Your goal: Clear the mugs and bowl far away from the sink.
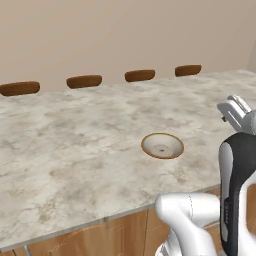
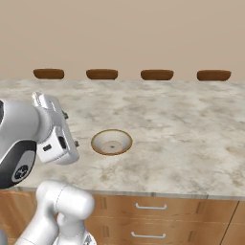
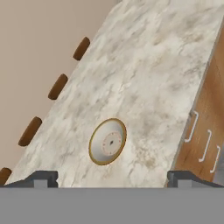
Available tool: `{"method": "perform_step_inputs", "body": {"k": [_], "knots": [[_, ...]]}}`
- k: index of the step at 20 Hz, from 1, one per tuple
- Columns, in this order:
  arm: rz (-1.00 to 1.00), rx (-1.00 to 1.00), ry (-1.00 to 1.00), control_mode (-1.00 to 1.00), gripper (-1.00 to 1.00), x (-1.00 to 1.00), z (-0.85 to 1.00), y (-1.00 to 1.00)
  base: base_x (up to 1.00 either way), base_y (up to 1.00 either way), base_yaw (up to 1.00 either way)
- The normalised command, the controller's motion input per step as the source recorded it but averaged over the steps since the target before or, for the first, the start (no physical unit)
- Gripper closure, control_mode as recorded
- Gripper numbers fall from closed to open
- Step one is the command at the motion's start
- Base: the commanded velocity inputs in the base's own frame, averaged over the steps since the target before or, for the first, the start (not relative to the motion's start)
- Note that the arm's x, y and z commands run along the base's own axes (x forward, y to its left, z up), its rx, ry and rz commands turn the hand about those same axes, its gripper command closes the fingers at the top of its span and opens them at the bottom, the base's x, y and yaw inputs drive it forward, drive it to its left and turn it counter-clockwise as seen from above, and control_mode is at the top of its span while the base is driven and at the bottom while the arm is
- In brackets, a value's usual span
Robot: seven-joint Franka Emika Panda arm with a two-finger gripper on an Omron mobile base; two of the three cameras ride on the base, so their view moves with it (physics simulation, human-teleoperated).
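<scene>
The bowl (image 1: 162,145) sits upright on the marble counter (image 1: 75,130), towards its near edge and well apart from anything else. Its rim is tan-brown, its inside off-white with a small dark spot at the middle. In the hand view the bowl (image 3: 108,141) lies between the two finger tips (image 3: 41,178), which stand wide apart at the bottom corners with nothing between them. The gripper (image 3: 111,179) is up above the counter, not touching the bowl. From the right base view the hand (image 2: 55,129) hangs to the left of the bowl (image 2: 111,142). Four brown stool tops (image 2: 102,74) line the far edge of the counter. Wooden drawers (image 2: 158,215) with pale handles run below the near edge.
</scene>
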Motion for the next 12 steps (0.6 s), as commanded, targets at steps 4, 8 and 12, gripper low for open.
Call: {"method": "perform_step_inputs", "body": {"k": [4, 8, 12], "knots": [[0.00, 0.00, 0.00, -1.00, -1.00, 0.00, 0.00, 0.25, 0.00, 0.00, 0.00], [0.00, 0.00, -0.02, 1.00, -1.00, -0.12, 0.00, 0.04, -0.48, 0.10, 0.00], [0.00, 0.00, 0.00, 1.00, -1.00, 0.00, 0.00, 0.00, -1.00, 0.25, 0.00]]}}
